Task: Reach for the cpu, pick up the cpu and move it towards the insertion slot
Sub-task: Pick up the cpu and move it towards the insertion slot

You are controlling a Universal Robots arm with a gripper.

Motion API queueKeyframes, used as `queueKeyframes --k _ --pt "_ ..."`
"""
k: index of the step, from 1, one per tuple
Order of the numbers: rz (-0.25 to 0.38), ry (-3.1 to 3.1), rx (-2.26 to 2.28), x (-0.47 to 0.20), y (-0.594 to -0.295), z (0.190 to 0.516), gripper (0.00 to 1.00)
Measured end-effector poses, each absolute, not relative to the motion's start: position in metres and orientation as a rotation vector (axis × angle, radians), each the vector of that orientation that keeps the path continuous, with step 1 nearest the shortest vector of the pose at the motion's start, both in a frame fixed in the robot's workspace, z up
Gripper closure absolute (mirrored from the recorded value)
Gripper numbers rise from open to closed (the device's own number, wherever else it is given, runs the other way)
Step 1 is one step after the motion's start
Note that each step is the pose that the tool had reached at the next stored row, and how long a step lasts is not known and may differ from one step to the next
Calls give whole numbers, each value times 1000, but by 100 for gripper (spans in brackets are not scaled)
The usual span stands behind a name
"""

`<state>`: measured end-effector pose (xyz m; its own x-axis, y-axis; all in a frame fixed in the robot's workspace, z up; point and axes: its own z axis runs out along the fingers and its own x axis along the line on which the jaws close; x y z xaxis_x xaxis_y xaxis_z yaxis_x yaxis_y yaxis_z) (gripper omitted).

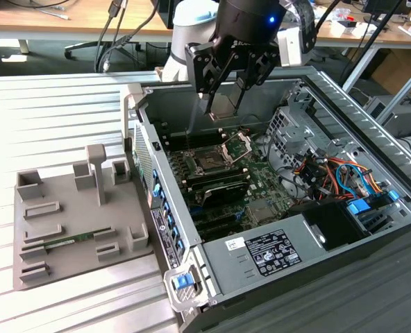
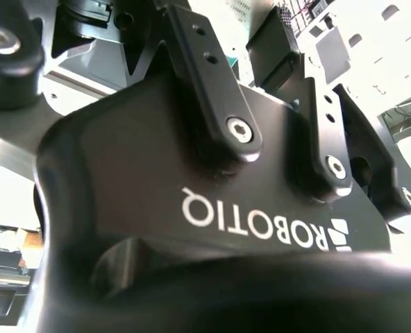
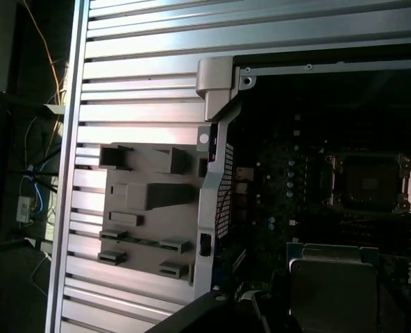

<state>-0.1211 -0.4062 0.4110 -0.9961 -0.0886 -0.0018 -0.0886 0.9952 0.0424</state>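
In the exterior view my gripper (image 1: 223, 112) hangs over the open computer case, shut on the cpu (image 1: 225, 102), a thin pale beige square held between the two black fingers. It hovers above and behind the insertion slot (image 1: 209, 161), a square socket with a dark centre on the green motherboard, whose silver load plate (image 1: 237, 146) is hinged up. In the first wrist view the cpu (image 3: 334, 295) shows as a grey square, apart from the insertion slot (image 3: 367, 182). The second wrist view shows the gripper's black body and finger links (image 2: 212, 76) from close up.
A grey plastic tray (image 1: 53, 229) with raised recesses lies on the ribbed metal table at the exterior view's left, with a green memory stick (image 1: 68, 243) in it. The case walls (image 1: 139, 132), a drive cage (image 1: 289, 125) and coloured cables (image 1: 330, 173) surround the motherboard.
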Motion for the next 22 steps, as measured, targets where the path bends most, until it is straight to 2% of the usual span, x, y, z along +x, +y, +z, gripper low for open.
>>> queueKeyframes --k 22 --pt "-67 -3138 139 -100 -406 411 45"
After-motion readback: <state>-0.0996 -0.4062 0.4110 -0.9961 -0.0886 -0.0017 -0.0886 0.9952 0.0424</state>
